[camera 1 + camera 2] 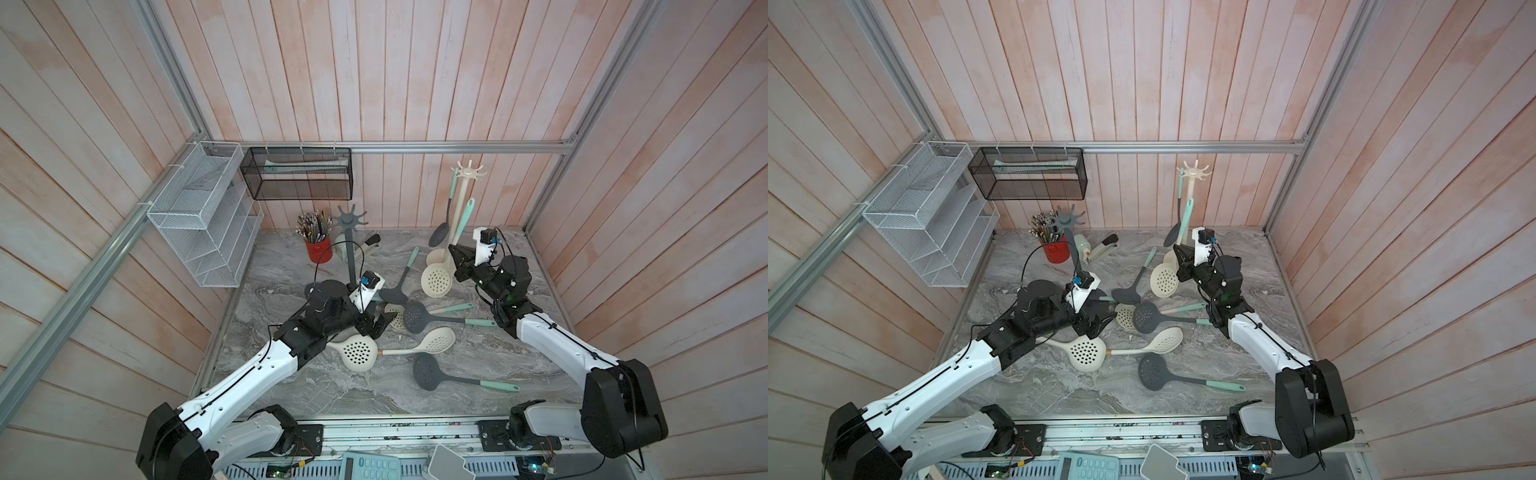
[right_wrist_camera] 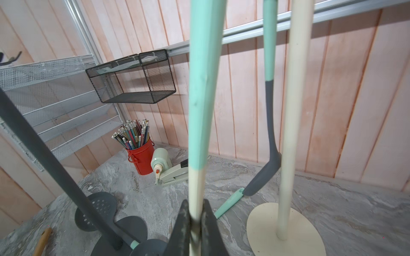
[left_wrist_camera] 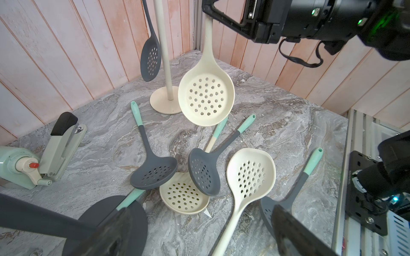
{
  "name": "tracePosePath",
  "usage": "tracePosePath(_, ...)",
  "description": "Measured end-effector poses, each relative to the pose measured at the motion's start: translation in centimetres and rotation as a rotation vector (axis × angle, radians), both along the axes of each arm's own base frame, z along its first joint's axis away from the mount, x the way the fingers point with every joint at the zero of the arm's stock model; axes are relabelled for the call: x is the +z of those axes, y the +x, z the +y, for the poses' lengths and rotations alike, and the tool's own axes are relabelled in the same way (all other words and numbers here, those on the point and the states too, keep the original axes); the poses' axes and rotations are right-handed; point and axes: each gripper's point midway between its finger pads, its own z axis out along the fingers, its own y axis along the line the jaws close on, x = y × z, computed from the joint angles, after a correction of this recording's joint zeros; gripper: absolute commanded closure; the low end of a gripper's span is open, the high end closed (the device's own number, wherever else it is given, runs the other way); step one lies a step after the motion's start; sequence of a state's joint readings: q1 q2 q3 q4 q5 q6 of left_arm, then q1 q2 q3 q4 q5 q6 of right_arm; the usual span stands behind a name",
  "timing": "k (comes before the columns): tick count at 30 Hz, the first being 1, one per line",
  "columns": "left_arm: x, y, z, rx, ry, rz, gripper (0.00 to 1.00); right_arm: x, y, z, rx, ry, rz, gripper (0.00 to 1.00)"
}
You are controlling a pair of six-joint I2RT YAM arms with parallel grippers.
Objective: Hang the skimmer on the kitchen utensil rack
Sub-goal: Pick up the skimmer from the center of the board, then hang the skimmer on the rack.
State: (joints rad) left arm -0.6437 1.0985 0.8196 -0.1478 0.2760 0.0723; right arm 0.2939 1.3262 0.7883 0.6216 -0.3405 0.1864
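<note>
Clamping the cream perforated plastic skimmer [image 3: 206,97] on its bare cream shaft, just under the mint-green grip section, the right gripper [image 2: 196,212] has its jaws closed tight on it and holds it near upright, bowl down, handle end up. My read on why: the hang hole should be at the handle tip, so a low grip leaves the whole top free to meet a hook. The bowl hangs below the jaws and looks clear of the grey marble tabletop [image 1: 332,386], just in front of the round base of the tall cream utensil rack [image 1: 459,195]. The handle runs close alongside the rack's pole without touching it. In a top view its tip sits short of the hook crown, not on any hook. The right wrist view cuts the tip off, so hole-to-hook alignment can't be told. A dark grey slotted skimmer [image 1: 439,235] already hangs from that rack just beside the pole, so one hook is taken. The left gripper [image 1: 380,324] is spread wide and holds nothing. It hovers well above the loose pile of grey and cream skimmers [image 1: 415,318] by the base of the dark grey utensil rack [image 1: 352,218], well apart from the held skimmer and out of its path.
</note>
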Motion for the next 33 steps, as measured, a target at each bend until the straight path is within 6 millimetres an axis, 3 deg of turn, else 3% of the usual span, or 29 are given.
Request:
tracePosePath(6, -0.1, 0.2, 0.1, -0.002, -0.001, 0.001, 0.01, 1.4, 1.0, 1.6, 0.094, -0.037, -0.041, 0.97)
tracePosePath(15, -0.7, 0.5, 0.1, -0.008, 0.002, 0.016, 0.01, 2.1, 4.3, 1.4, 0.133, -0.041, -0.017, 0.97)
tracePosePath(33, -1.6, 1.0, 0.2, -0.004, 0.016, 0.036, 0.02, -1.4, 8.2, 2.0, 0.157, 0.002, 0.147, 0.98)
